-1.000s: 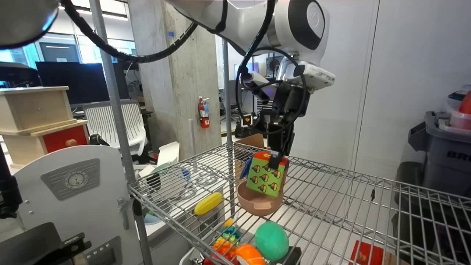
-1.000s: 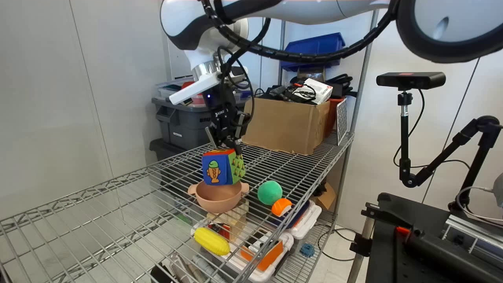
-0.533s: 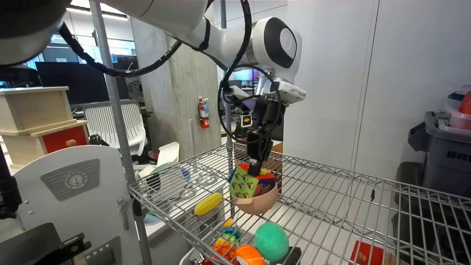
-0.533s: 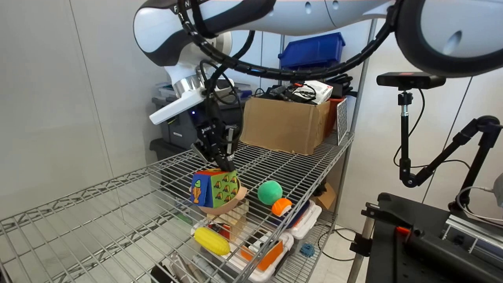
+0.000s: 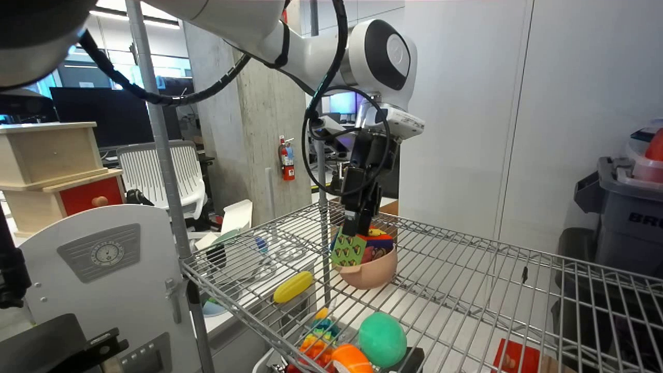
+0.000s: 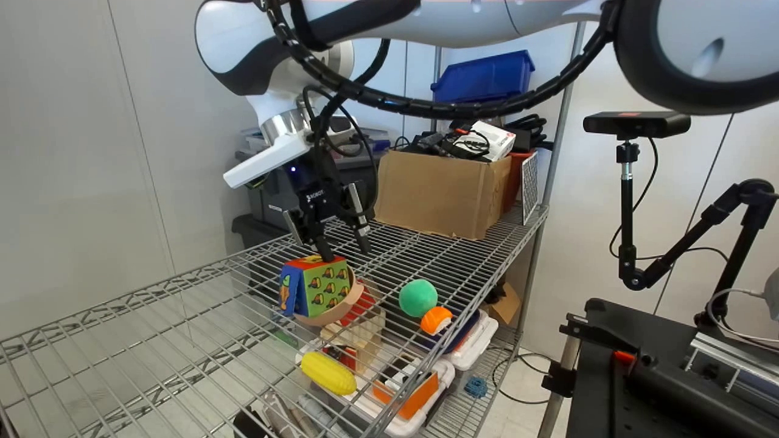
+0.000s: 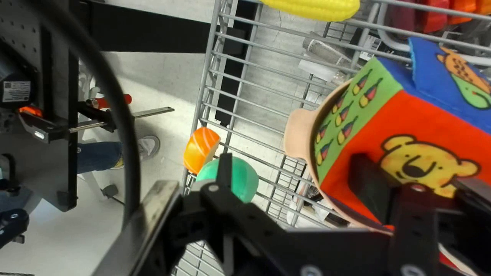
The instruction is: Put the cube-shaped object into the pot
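The cube-shaped object (image 6: 325, 286) has green, blue and red faces. It sits tilted in the mouth of the salmon-pink pot (image 5: 369, 274), its lower part inside and its upper part above the rim. In the wrist view a bear's face shows on the cube's red side (image 7: 429, 126), and the pot's handle (image 7: 299, 132) points toward the fingers. My gripper (image 6: 345, 246) is open just above. One fingertip (image 7: 360, 168) lies over the red face, perhaps touching it; the other fingertip (image 7: 225, 168) is well clear of the cube. Nothing is between them.
Everything stands on a wire shelf (image 6: 182, 340). A green ball (image 5: 382, 339) and an orange piece (image 6: 436, 320) lie near its edge, with a yellow oblong object (image 6: 328, 372) apart from them. A large cardboard box (image 6: 435, 191) stands at the shelf's far end.
The arm lowered the cube from above the pot into its mouth. Since then the jaws have opened and one finger has come away from the cube. The pot has shifted and tilted somewhat.
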You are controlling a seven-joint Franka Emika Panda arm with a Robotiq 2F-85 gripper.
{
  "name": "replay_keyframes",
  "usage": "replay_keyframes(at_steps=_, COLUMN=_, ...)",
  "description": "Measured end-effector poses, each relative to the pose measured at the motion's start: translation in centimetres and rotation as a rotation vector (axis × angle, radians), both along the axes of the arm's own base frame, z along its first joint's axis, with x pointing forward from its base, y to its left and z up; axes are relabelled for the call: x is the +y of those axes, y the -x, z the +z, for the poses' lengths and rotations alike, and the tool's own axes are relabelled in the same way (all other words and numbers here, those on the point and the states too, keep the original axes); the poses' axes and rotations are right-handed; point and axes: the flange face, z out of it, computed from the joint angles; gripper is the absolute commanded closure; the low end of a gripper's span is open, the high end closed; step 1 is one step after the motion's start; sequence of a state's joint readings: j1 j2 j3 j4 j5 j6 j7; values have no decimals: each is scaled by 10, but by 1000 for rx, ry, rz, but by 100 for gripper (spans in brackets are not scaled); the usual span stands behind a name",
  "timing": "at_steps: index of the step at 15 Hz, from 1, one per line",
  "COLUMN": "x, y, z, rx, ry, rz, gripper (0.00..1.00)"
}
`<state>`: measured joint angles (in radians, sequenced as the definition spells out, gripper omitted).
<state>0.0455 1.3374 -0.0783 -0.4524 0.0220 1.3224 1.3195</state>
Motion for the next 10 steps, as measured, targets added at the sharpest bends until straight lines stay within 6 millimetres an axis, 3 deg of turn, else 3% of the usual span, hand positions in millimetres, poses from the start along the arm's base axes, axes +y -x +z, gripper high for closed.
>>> replay_keyframes(at_steps=10, x=10, y=-6, z=30, rx=-43, ry=-16, rz=43, gripper=0)
